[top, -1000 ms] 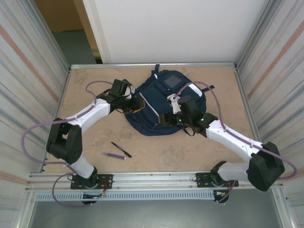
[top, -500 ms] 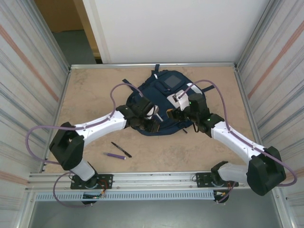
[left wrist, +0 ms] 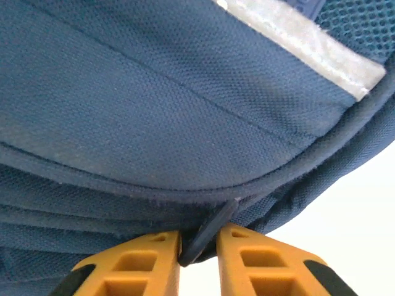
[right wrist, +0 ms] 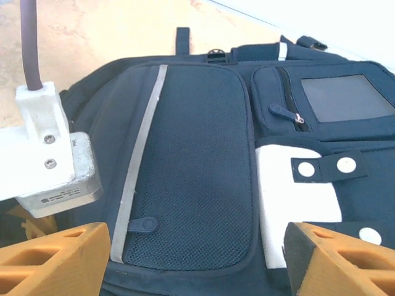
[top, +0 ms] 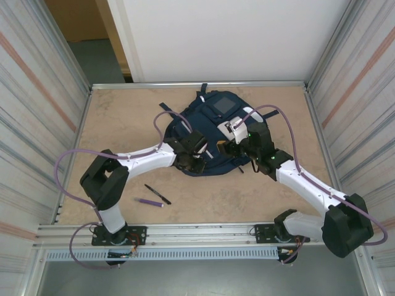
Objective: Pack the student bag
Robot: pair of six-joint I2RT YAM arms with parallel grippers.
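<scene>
Top external view: student bag (top: 216,123) flat on the desk (top: 123,123) toward the far wall, opening step apparently in hand.
Left fingers (left wrist: 148,259) nearly closed, pinching a dark tab (left wrist: 213,228) at the bag's near seam; right fingers (right wrist: 55,259) spread wide and empty over the mesh pocket (right wrist: 191,160). Probably unzipping, with pen (top: 157,193) and purple marker (top: 150,201) not yet packed. Next calls for a steady pull along the seam, fabric held down.

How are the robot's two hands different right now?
The left gripper has its jaws nearly shut, pinching a dark tab at the edge of the student bag. The right gripper has jaws wide apart, holding nothing, over the bag's front. Both have orange fingers.
</scene>
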